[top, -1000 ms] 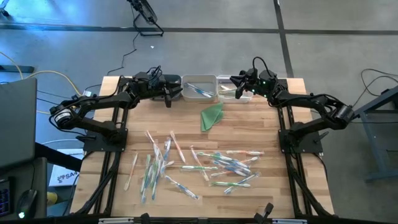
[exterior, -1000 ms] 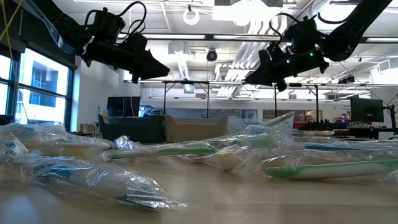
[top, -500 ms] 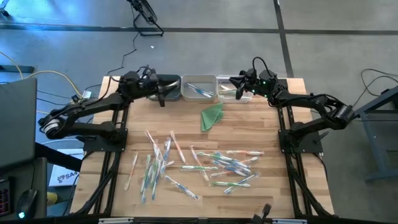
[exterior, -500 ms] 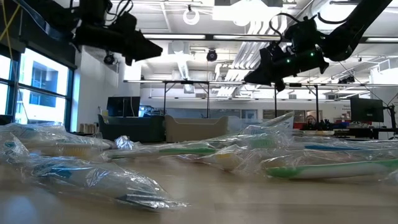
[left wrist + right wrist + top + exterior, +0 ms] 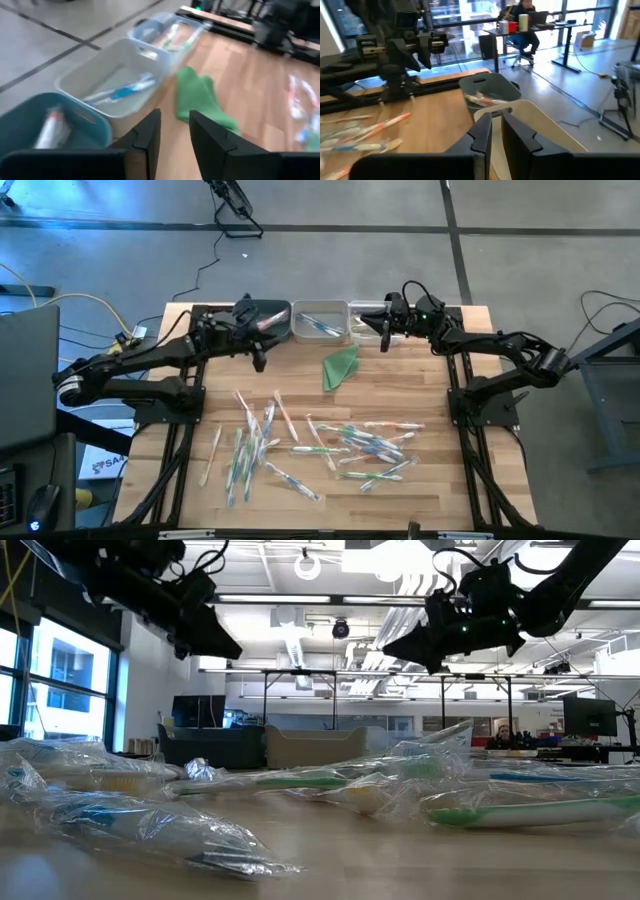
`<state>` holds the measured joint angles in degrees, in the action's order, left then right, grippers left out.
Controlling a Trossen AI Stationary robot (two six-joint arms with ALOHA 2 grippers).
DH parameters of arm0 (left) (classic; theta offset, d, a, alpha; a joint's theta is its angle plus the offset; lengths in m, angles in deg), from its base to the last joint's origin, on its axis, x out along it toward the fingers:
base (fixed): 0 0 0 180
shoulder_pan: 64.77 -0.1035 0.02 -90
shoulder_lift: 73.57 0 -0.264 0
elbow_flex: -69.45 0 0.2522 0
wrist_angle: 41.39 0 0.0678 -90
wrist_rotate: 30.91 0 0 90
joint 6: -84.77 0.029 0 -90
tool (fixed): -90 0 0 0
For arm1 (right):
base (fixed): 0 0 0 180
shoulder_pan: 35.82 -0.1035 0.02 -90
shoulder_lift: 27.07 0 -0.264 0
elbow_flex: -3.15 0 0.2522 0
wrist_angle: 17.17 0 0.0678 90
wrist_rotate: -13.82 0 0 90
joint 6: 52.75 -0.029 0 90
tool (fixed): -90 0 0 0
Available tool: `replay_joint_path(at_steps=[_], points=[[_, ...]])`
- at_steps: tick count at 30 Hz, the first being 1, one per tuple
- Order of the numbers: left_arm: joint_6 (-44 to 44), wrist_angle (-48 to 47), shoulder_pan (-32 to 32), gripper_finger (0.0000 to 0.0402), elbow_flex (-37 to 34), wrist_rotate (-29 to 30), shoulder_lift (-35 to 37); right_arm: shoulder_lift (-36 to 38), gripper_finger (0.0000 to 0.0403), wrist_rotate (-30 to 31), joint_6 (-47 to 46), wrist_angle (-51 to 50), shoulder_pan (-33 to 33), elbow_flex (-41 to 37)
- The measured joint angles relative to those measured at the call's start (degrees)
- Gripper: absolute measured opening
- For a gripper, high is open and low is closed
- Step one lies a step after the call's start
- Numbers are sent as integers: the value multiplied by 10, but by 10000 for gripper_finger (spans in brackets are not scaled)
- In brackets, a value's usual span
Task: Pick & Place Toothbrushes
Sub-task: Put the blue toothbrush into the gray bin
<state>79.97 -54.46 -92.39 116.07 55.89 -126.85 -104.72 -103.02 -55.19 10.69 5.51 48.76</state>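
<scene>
Several wrapped toothbrushes [image 5: 320, 445] lie scattered flat across the near half of the wooden table. Others lie in the three bins at the far edge: a pink-orange one [image 5: 50, 127] in the teal bin [image 5: 272, 308], a blue one [image 5: 122, 91] in the white bin [image 5: 320, 305], and green ones in the clear bin [image 5: 366, 310]. My left gripper [image 5: 259, 352] hangs just near of the teal bin, a little open and with nothing in it [image 5: 175, 125]. My right gripper [image 5: 383, 330] hovers over the clear bin, pointing toward the table's left, shut and holding nothing [image 5: 496, 127].
A folded green cloth [image 5: 340, 367] lies on the table just near of the white bin. Bare wood shows between the bins and the toothbrush pile. Black arm frames stand along the table's left and right edges. A person sits at a desk [image 5: 522, 15] in the room beyond.
My left gripper has drawn back from above the teal bin toward the table's left and near side, staying at about the same height. My right gripper has stayed over the clear bin and tipped up closer to level.
</scene>
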Motion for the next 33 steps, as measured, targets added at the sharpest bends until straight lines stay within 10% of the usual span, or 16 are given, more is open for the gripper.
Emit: replay_joint_path(at_steps=[14,33], points=[[-118,-30,119,35,0,42,37,0,34,-3,67,61,-33,0],[-400,-301,290,5,97,142,32,0,34,41,68,9,-76,0]])
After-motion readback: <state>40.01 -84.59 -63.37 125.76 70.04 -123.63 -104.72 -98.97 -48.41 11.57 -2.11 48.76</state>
